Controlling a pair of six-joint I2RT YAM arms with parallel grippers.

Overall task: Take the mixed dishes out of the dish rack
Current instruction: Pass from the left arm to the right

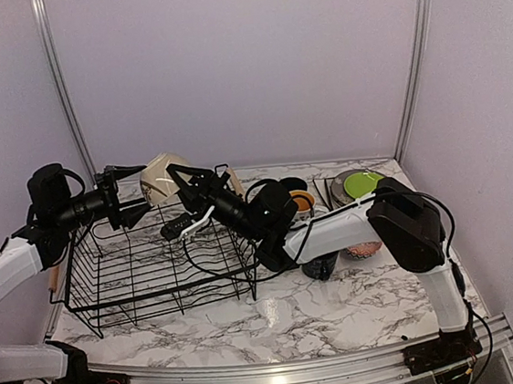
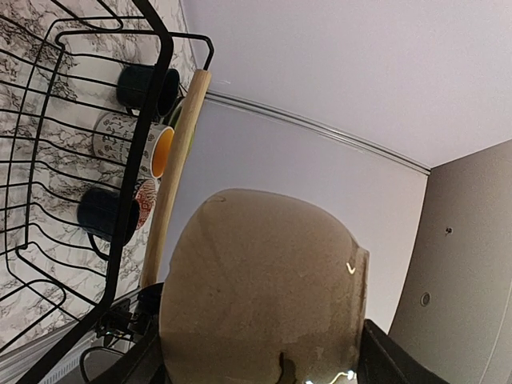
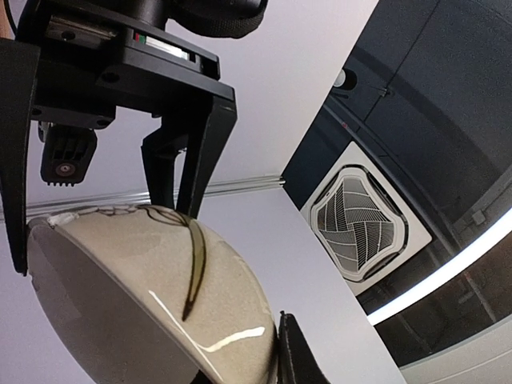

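Tan bowl (image 1: 165,176): a rounded, glossy vessel, cream to tan. The right wrist view shows one dark brush stroke curving down its outer wall.
Bowl, place: it is lifted off the wires, in the air over the far side of the dish rack (image 1: 135,260). It is tipped on its side between the two arms.
Dish rack: a large black wire basket on the marble table (image 1: 342,302), left of centre. The left wrist view shows a light wooden handle (image 2: 176,168) on one short side.
Left gripper (image 1: 144,192): its jaws are spread wide and grasp the bowl across its breadth. In the right wrist view its black fingers (image 3: 204,152) come down over the rim on either side.
Left wrist view: the bowl (image 2: 264,288) fills the space between the two dark fingers at the bottom corners.
Right gripper (image 1: 179,174): it reaches in from the right and meets the bowl on the side away from the left arm.
Right gripper, grip: it is clenched narrow on the bowl's wall. One finger (image 3: 292,356) lies against the outer surface of the bowl (image 3: 136,288), and the other is hidden behind it.
Other dishes: these stand on the table to the right of the rack. There is a lime-green plate (image 1: 363,183), a patterned mug (image 1: 302,202) with an orange inside, a dark mug (image 1: 322,266) and a reddish bowl (image 1: 364,249).
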